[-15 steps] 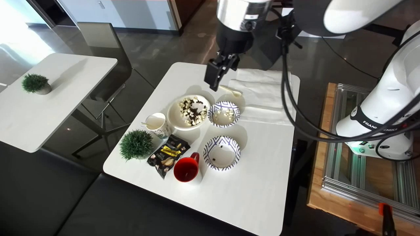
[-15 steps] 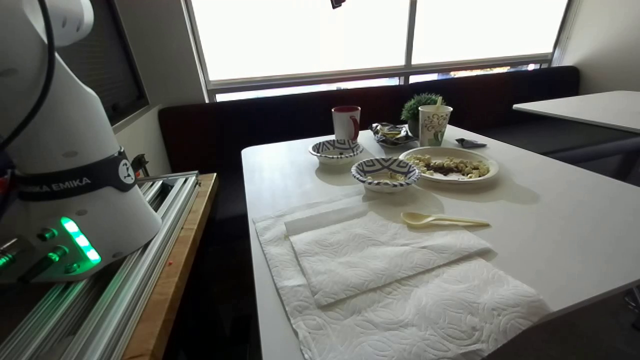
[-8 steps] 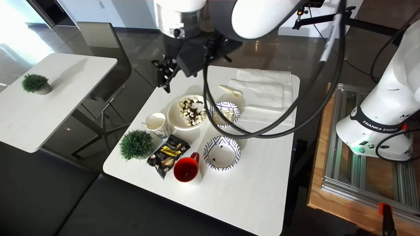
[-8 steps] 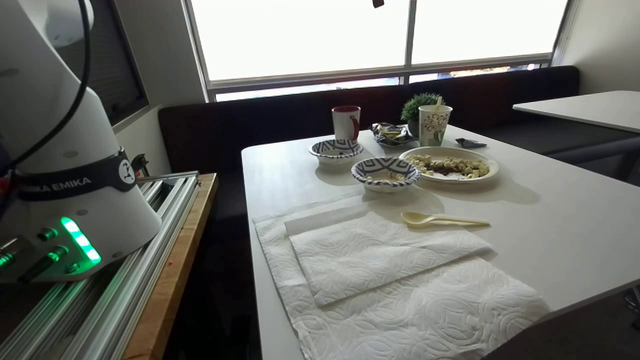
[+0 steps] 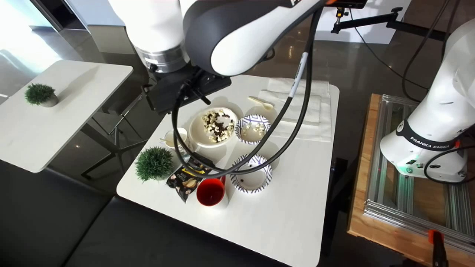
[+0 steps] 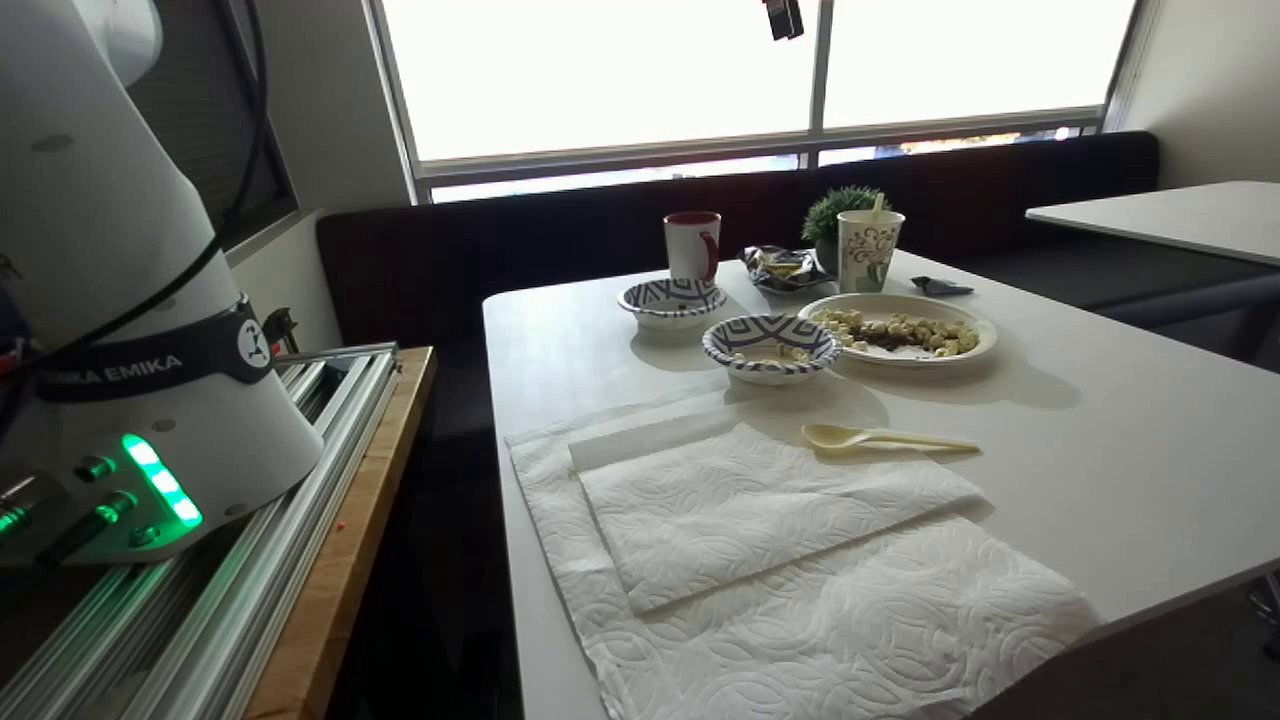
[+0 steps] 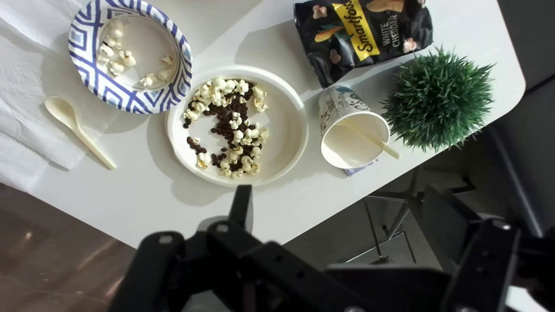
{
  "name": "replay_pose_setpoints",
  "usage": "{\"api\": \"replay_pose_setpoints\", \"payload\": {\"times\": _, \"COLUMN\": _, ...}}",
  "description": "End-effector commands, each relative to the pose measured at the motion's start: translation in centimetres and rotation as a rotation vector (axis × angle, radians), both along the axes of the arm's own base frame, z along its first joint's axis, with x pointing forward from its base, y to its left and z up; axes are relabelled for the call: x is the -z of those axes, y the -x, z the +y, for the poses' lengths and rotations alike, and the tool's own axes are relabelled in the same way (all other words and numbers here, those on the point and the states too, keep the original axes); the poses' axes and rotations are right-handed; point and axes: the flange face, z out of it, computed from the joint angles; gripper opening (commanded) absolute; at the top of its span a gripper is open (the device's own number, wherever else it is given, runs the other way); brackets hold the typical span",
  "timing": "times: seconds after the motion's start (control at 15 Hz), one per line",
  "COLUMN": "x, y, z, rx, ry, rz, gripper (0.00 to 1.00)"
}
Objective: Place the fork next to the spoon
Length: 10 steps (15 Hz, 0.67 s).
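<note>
A cream plastic spoon (image 7: 65, 113) lies on the table with its bowl at the edge of the paper towels; it shows in both exterior views (image 5: 265, 105) (image 6: 838, 437). A patterned paper cup (image 7: 334, 108) (image 6: 868, 262) holds a cream utensil (image 7: 383, 147) with its handle sticking out. Its lower end is hidden, so I cannot tell whether it is the fork. My gripper (image 7: 339, 190) is open and empty, high above the table edge near the cup and plate. In an exterior view its fingers are mostly hidden behind the wrist; a fingertip (image 6: 785, 20) shows in an exterior view.
A plate (image 7: 282, 138) of popcorn and dark beans lies between the cup and a patterned bowl (image 7: 130, 100). A snack bag (image 7: 360, 30) and a plant (image 7: 440, 99) flank the cup. A red-lined mug (image 5: 210, 193) and another bowl (image 5: 252, 181) stand nearby. The arm's cables hang over them.
The arm has swung from near the spoon across the plate toward the cup end of the table. Its cables have moved the same way. The objects on the table have not moved.
</note>
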Motion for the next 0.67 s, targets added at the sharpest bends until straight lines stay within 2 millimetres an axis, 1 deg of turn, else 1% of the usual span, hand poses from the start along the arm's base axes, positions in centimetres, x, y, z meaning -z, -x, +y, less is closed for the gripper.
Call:
{"api": "replay_pose_setpoints", "payload": {"times": 0.0, "x": 0.0, "y": -0.2, "z": 0.4, "rx": 0.003, "ry": -0.001, "rz": 0.003, "gripper": 1.00}}
{"api": "replay_pose_setpoints", "payload": {"times": 0.33, "x": -0.2, "y": -0.6, "z": 0.4, "rx": 0.012, "ry": -0.003, "rz": 0.000, "gripper": 1.00}}
{"api": "replay_pose_setpoints", "payload": {"times": 0.6, "x": 1.6, "y": -2.7, "z": 2.7, "rx": 0.091, "ry": -0.010, "rz": 0.039, "gripper": 1.00}}
